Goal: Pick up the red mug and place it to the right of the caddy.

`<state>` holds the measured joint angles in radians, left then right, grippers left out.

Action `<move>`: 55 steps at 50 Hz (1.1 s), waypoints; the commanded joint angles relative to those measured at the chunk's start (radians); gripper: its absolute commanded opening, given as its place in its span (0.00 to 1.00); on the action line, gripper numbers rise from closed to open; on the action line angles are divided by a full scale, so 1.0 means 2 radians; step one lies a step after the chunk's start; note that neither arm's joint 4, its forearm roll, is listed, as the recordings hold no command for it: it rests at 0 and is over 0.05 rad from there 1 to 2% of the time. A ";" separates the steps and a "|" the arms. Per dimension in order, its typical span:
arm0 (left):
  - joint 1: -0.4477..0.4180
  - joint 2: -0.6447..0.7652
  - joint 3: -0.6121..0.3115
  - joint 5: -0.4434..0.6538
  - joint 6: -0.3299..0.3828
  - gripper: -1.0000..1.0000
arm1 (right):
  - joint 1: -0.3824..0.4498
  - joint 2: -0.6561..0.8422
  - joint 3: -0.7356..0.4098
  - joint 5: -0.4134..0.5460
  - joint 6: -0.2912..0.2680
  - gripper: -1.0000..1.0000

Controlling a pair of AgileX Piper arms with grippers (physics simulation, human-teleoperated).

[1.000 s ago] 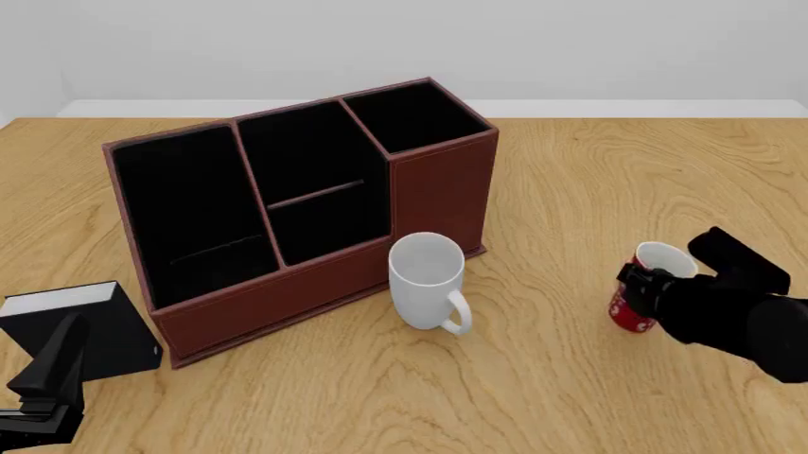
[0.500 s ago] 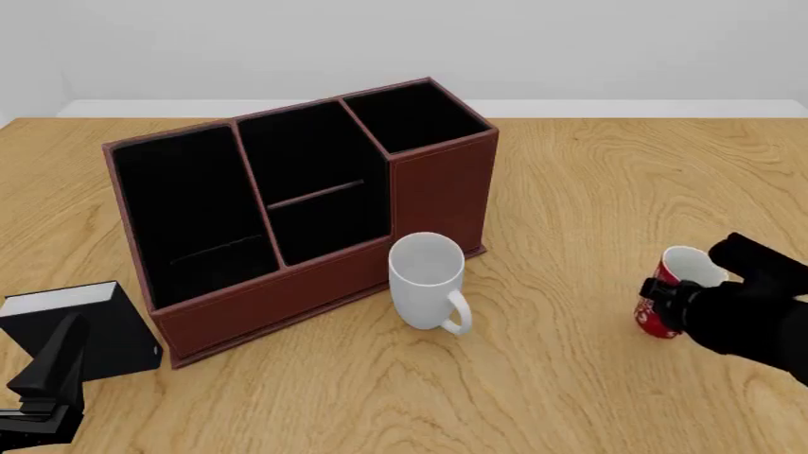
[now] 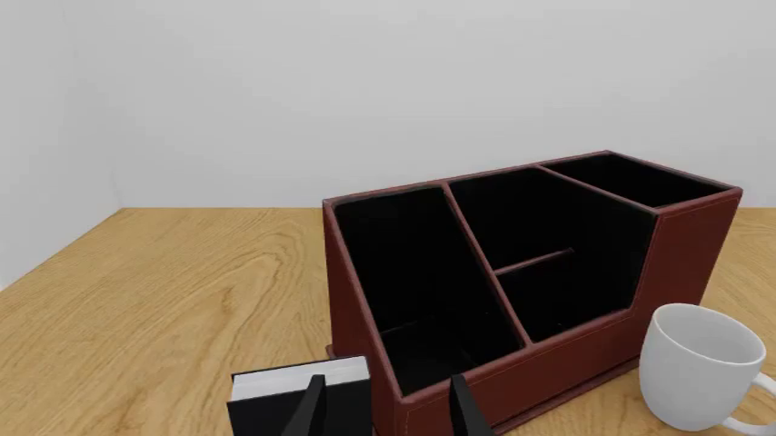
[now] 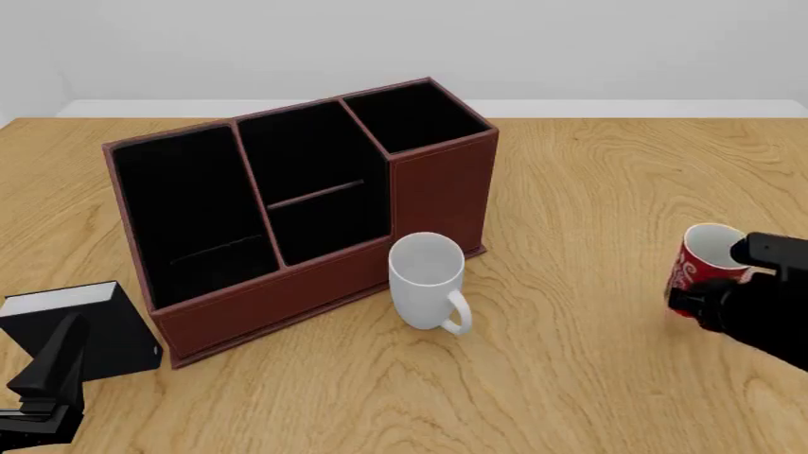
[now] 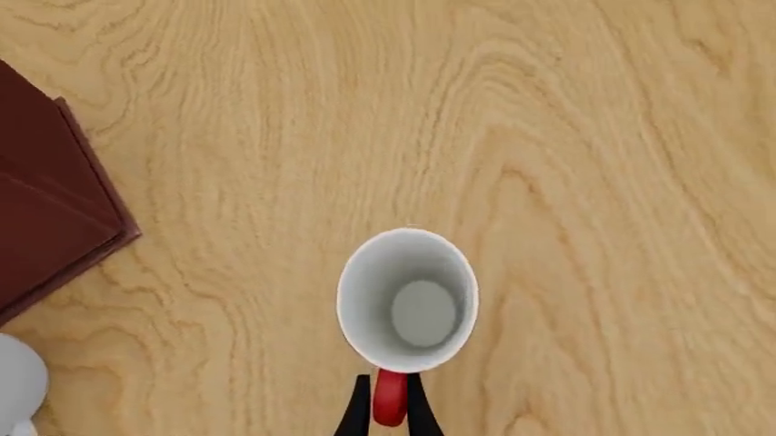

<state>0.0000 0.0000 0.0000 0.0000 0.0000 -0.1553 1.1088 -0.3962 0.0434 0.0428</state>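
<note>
Carry step: right gripper (image 5: 385, 411) is pinching the handle of the small red swirl-patterned mug (image 4: 703, 264), holding it well right of the big dark red-brown three-compartment caddy (image 4: 303, 208). Next it needs lowering and releasing (left gripper (image 3: 385, 409) idling, fingers apart).

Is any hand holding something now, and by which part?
The right hand holds the red mug by its handle. The left hand holds nothing.
</note>
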 commanded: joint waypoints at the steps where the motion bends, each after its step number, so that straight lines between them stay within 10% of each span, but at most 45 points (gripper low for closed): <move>1: 0.000 0.000 0.000 0.000 0.000 1.00 | -0.001 -0.013 -0.006 -0.032 -0.048 0.00; 17: 0.000 0.000 0.000 0.000 0.000 1.00 | 0.022 0.009 -0.032 -0.080 -0.124 0.00; 55: 0.000 0.000 0.000 0.000 0.000 1.00 | 0.131 0.218 -0.236 -0.125 -0.076 0.00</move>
<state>0.0000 0.0000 0.0000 0.0000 0.0000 0.0719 1.4323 -0.7663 -0.1840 -0.1416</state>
